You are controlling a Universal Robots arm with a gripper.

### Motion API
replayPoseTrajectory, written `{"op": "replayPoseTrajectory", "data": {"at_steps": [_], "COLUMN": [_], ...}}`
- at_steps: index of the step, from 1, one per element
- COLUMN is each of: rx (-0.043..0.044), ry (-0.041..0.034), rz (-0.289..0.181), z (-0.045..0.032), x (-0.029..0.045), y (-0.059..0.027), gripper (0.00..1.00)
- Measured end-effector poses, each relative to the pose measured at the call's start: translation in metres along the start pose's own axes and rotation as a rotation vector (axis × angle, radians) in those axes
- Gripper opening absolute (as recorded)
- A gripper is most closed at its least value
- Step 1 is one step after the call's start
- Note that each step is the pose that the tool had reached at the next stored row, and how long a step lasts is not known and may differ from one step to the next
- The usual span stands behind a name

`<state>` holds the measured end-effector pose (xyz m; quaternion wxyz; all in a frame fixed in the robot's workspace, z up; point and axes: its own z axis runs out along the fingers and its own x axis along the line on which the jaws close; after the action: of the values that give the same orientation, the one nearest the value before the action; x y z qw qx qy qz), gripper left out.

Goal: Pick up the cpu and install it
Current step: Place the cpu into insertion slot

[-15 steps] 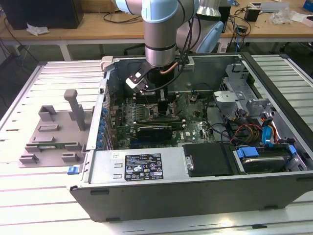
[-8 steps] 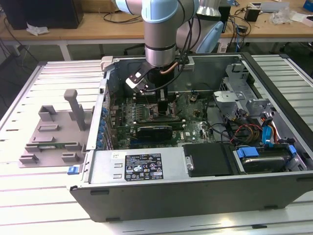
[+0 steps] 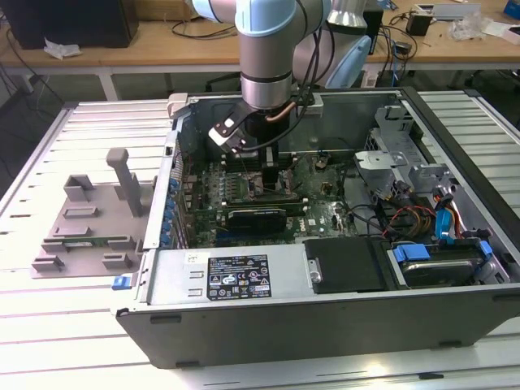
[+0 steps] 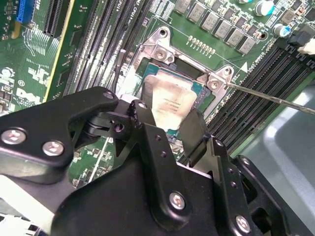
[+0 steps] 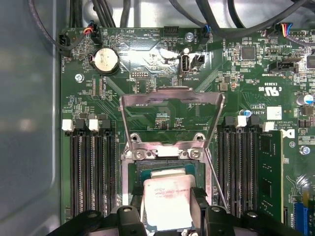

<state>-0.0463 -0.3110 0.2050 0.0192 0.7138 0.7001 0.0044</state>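
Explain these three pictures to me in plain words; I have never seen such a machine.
One grey-and-blue robot arm reaches down into an open grey metal computer case lying on a slatted metal table. The exterior view watches from off the arm; at its left lies a grey plastic tray with upright posts. Both wrist views come from cameras riding on the arm, above the green circuit board. The arm's black gripper is shut on the cpu, a small square chip with a silvery metal top, over the open metal socket frame. Whether it is seated, I cannot tell.
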Motion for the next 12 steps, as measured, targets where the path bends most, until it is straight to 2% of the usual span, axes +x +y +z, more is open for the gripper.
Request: {"op": "replayPoseTrajectory", "data": {"at_steps": [7,8,10,12], "rx": [0.0,0.0001,0.0,-0.0006], "ry": [0.0004,0.0003,0.0003,0.0012], "rz": [0.0,0.0,-0.001,-0.03], "z": [0.0,0.0,0.0001,0.0005], "x": [0.0008,0.0009,0.0009,0.001], "y": [0.0,0.0,0.0,0.0], "gripper": [0.51,0.57,0.57,0.57]}}
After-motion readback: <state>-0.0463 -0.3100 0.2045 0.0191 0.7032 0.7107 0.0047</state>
